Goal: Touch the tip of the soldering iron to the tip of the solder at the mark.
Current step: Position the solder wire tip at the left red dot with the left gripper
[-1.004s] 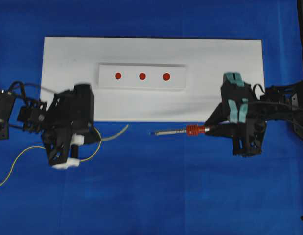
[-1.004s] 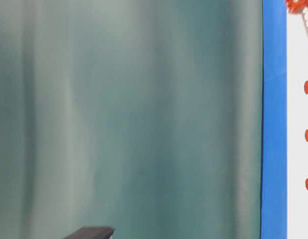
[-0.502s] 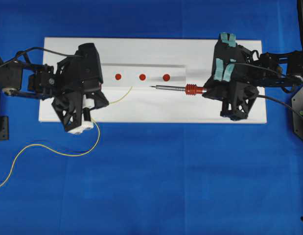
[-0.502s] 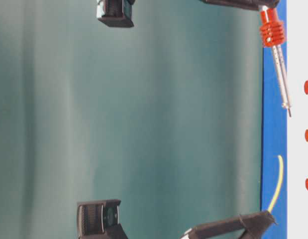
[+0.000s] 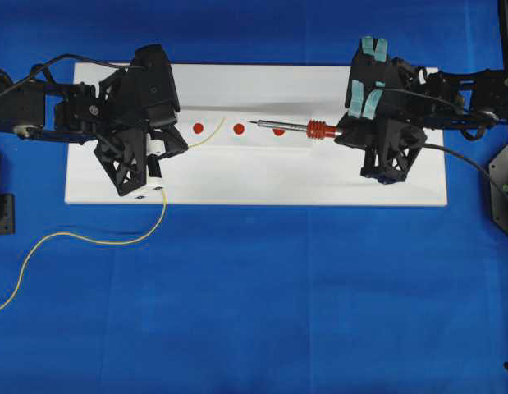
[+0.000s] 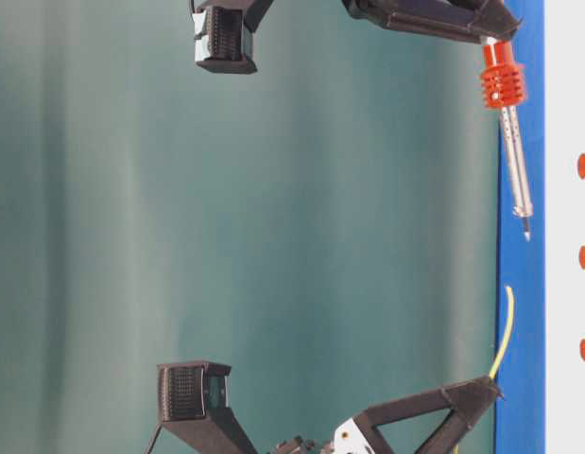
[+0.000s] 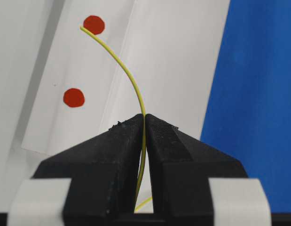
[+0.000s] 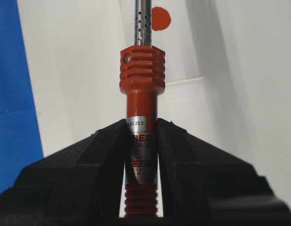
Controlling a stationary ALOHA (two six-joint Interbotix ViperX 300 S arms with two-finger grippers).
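- Left gripper (image 5: 173,141) clamped tight on the solder (image 5: 206,137), jaws pinched together on the thin yellow wire in the left wrist view.
- Solder (image 7: 118,61) arced up out of those closed jaws, free end curling beside the upper red dot (image 7: 93,24) on the raised white strip (image 7: 96,80).
- From overhead, solder tip hung between the left red dot (image 5: 198,127) and the middle red dot (image 5: 238,128), rest of the wire trailing down off the white board (image 5: 262,185) and looping across the blue cloth (image 5: 262,304) toward the left edge.
- Right gripper (image 5: 340,135) locked around the soldering iron (image 5: 299,128), jaws squeezed on the red-orange body just behind the ribbed collar in the right wrist view.
- Soldering iron (image 8: 141,117) pointed straight out from the grip, perforated metal shaft running up past a red dot (image 8: 160,19).
- From overhead, iron lay level over the strip, dark tip aimed left, stopped just right of the middle dot and covering the right one.
- Iron tip and solder tip clearly apart, gap between them plain in the table-level view, soldering iron (image 6: 507,142) at top and solder (image 6: 504,331) below.
- Both held above the board; no contact with the surface.
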